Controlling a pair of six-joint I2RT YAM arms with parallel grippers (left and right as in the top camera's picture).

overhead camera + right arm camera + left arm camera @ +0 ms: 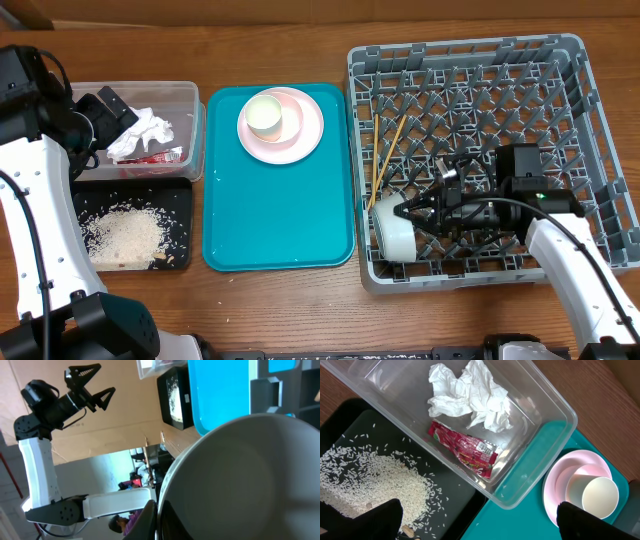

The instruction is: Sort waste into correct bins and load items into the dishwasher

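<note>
The right arm reaches in from 5 o'clock, low over the rack [465, 45]. Its gripper [408, 211] is clamped on the rim of the white bowl [392, 232], which lies tilted on its side in the rack's 7 o'clock corner. The left arm comes from 9 o'clock, and its gripper [105, 118] hangs with jaws wide apart over the tub [195, 120]. The black tray [180, 200] at 8 o'clock holds rice [122, 235]. Behind it, the napkin [148, 130] and wrapper [155, 157] lie in the tub. On the teal tray [270, 220], toward 12 o'clock, the plate [300, 145] carries the pink bowl [293, 105] and cup [267, 115]. The chopsticks [378, 160] lie in the rack's left side. The table [280, 310] is brown wood
</note>
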